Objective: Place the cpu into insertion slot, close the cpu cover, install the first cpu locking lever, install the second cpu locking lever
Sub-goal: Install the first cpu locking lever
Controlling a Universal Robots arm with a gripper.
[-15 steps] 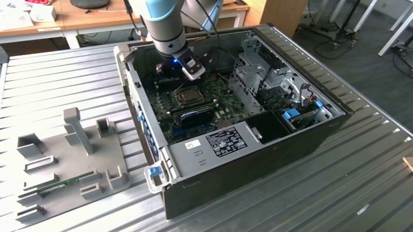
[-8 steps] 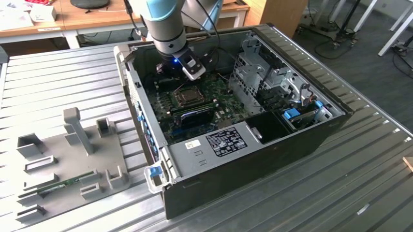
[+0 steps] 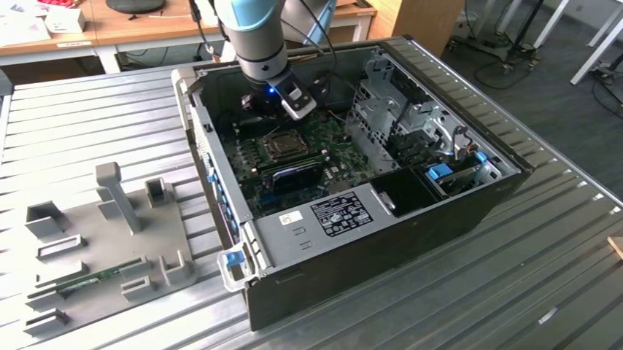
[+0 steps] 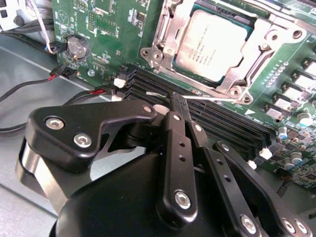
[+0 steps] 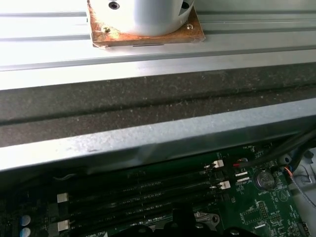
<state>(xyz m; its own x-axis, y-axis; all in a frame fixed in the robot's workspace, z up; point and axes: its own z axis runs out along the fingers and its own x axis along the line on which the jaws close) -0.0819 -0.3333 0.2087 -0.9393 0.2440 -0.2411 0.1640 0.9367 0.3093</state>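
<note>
Gripper: in the second wrist view we see the gripper (image 4: 178, 101) with its black fingers (image 4: 177, 148) pressed together to one tip and pinching nothing; that tip hangs over the memory slots (image 4: 217, 126).
Arm: in the exterior view the arm (image 3: 255, 44) reaches down into the open computer case (image 3: 389, 219); the gripper (image 3: 292, 102) itself is hard to make out there, in shadow under the wrist.
Cpu: the cpu (image 4: 213, 47) lies flat in the insertion slot (image 4: 163, 34), just beyond the gripper tip, past the memory slots, apart from it.
Cpu cover: we see silvery metal (image 4: 252, 54) around the cpu, but we cannot tell whether this is the cover lying shut or only the slot's rim; the far side is cut off by the picture edge.
Locking levers: we cannot make them out with any certainty.
Motherboard: the green motherboard (image 4: 98, 19) runs on behind the fingers; a round coin battery (image 4: 78, 47) sits off to one side of the gripper, near red and black wires (image 4: 59, 74).
First wrist view: the case wall (image 5: 158, 133) covers much of the board; below it we see the memory slots (image 5: 143, 192) and the battery (image 5: 264, 178), and the gripper's dark top is cut off at the edge.
Slot from outside: in the exterior view the insertion slot (image 3: 284, 144) sits just below the gripper, small and dim.
</note>
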